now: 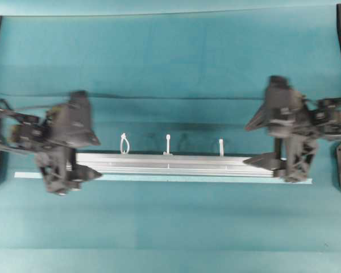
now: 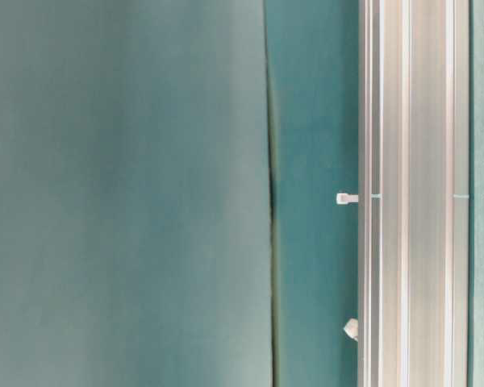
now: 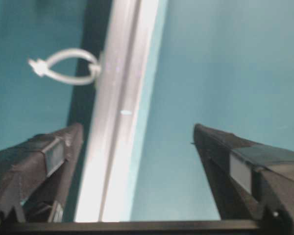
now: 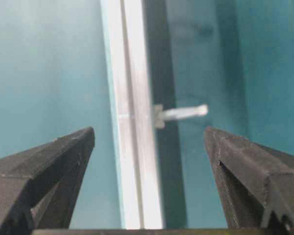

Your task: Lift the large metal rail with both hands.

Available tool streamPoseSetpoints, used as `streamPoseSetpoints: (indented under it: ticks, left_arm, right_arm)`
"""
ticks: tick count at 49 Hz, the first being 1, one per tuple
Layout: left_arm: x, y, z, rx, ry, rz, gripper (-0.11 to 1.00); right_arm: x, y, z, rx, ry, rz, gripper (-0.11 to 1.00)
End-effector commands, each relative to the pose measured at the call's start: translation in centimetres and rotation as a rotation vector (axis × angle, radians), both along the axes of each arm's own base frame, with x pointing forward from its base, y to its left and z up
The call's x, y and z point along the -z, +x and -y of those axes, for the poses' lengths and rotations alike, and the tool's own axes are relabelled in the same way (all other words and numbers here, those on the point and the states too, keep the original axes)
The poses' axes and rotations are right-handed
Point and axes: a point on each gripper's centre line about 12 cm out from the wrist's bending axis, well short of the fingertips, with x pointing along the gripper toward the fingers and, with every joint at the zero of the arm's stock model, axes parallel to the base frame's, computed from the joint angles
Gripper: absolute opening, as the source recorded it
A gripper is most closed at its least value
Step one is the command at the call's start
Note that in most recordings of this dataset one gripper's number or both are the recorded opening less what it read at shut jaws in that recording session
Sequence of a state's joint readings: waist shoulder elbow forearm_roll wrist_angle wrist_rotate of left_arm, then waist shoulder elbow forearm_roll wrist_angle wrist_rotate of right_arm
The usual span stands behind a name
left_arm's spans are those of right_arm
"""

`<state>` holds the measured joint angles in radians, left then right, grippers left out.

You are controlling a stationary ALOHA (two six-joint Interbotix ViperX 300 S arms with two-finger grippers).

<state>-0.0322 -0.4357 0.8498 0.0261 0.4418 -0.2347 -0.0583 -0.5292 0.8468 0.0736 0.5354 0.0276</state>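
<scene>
Three white zip ties (image 1: 167, 143) stick out from the far side of the large metal rail (image 1: 170, 165), a long grooved silver bar lying crosswise on the teal table (image 1: 170, 222). Left gripper (image 1: 86, 156) and right gripper (image 1: 260, 142) each straddle one rail end, jaws spread wide, gripping nothing.

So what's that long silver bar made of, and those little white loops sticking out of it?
The long bar looks like bare metal, probably aluminium: a silvery brushed sheen with straight lengthwise grooves. The white loops look like thin flexible plastic, likely zip ties: one curls into a loop with a small locking head in the left wrist view.
</scene>
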Motion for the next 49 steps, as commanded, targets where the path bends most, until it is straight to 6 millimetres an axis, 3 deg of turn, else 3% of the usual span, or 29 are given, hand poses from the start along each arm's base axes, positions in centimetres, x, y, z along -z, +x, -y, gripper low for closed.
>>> streamPoseSetpoints:
  ticks: [1, 22, 34, 49]
  left_arm:
    - [-1.9, -0.6, 0.0, 0.005, 0.001, 0.072, 0.98]
    - [-4.8, -4.3, -0.1, 0.004, -0.003, 0.219, 0.98]
    - [-7.7, -6.3, -0.2, 0.002, -0.007, 0.348, 0.97]
    - [-11.2, -9.1, -0.4, -0.002, -0.013, 0.531, 0.96]
  right_arm:
    - [-1.5, -0.8, 0.1, 0.007, -0.008, 0.073, 0.93]
    - [-5.3, -5.9, 0.7, 0.053, -0.036, 0.341, 0.93]
    - [-7.2, -8.8, 0.9, 0.08, -0.052, 0.472, 0.93]
    - [-7.9, -11.9, 0.8, 0.104, -0.065, 0.594, 0.93]
